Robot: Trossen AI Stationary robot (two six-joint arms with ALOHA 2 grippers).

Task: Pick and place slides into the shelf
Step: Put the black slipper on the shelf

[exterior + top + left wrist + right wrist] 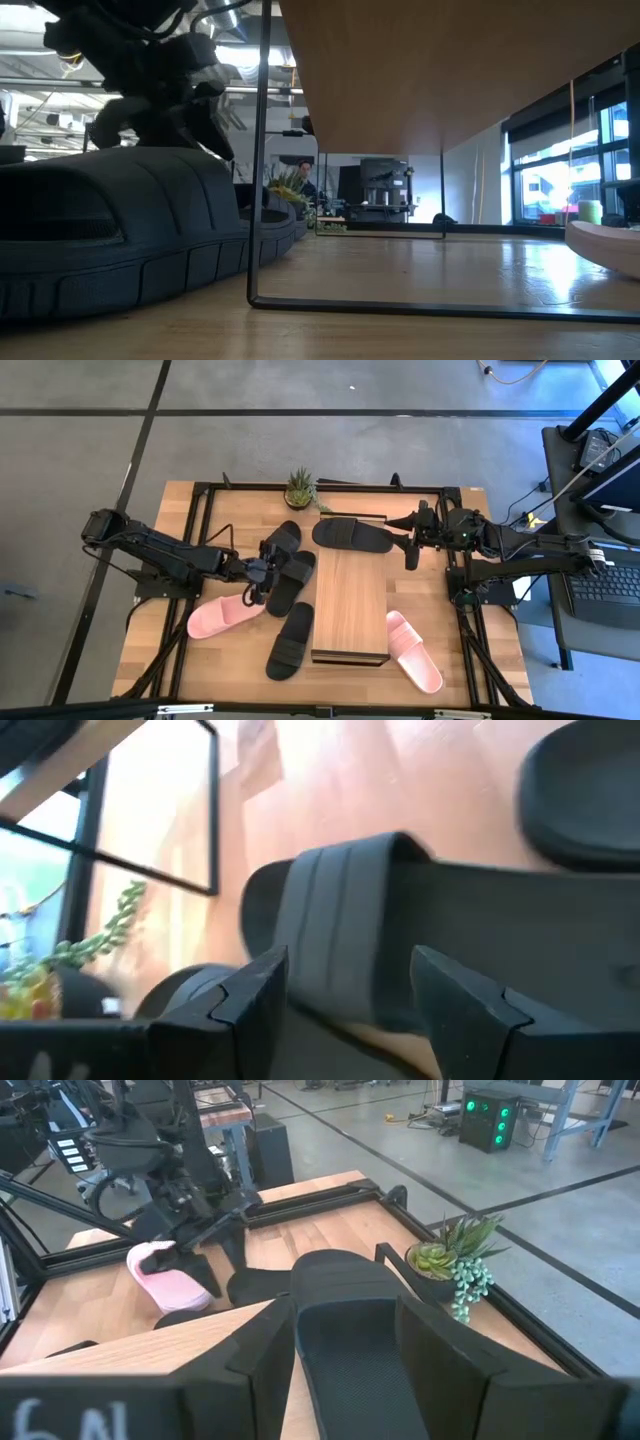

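The shelf point(350, 605) stands mid-table, its wood-grain top bare except at the far end. There a black slide point(352, 535) lies level across it, with my right gripper point(412, 550) part open at its heel end. My left gripper point(262, 582) stands open just left of a second black slide point(292, 582), whose strap point(340, 900) shows ahead between the fingers without touching them. A third black slide point(283, 540) lies beyond it and another point(290, 642) nearer, both flat on the table. One pink slide point(225, 618) lies left of the shelf, the other point(413, 650) right of it. My right gripper is at the heel end of the black slide, its fingers a little apart. The fingers come nearly level from the table's right and run along the slide. The strap point(340, 1275) points away; whether the slide rests on the shelf I cannot tell.
A small potted plant point(300, 488) stands at the table's far edge. A black metal frame point(200, 510) runs round the tabletop. In the low view the near black slide point(110, 240) fills the left and the shelf's underside point(440, 70) spans above.
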